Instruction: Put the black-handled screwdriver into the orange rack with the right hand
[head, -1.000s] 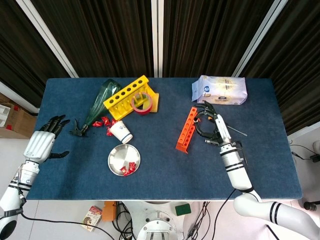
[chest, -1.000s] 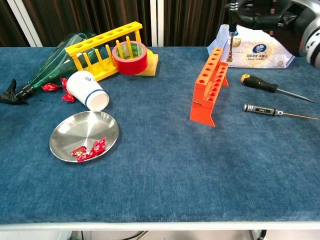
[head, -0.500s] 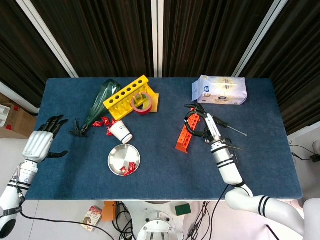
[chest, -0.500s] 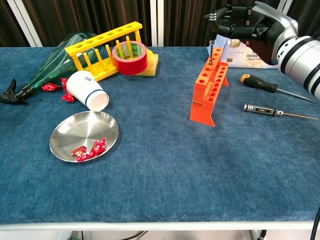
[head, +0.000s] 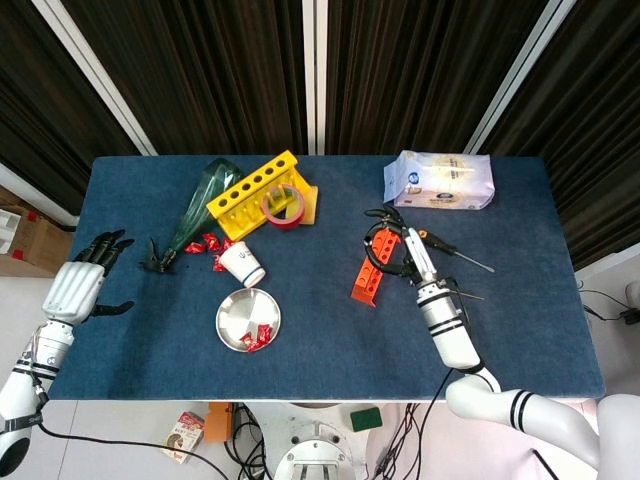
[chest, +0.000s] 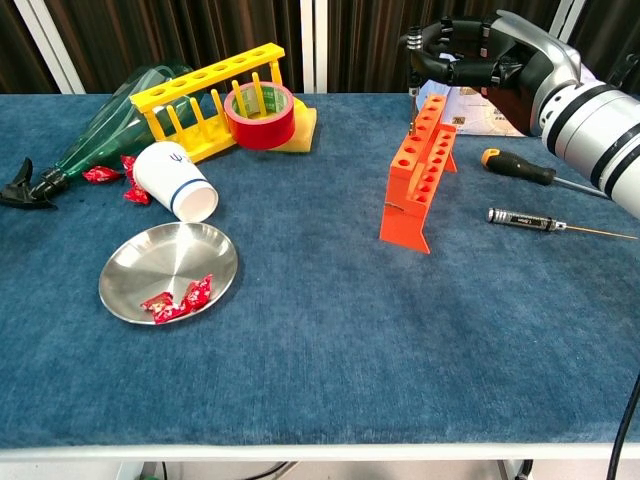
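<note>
Above the orange rack (chest: 421, 170), right robot hand (chest: 478, 62) curled, grip contents unclear, black-handled screwdriver (chest: 527, 171) lying beside rack.

Screwdriver (chest: 414, 95) upright above orange rack (chest: 419, 171)

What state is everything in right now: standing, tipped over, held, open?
Green see-through bottle: lying on its side.
White paper cup: tipped over.
Orange plastic rack: standing upright.
Right hand: holds thin metal screwdriver, tip down, by rack.
Left hand: open, empty.
</note>
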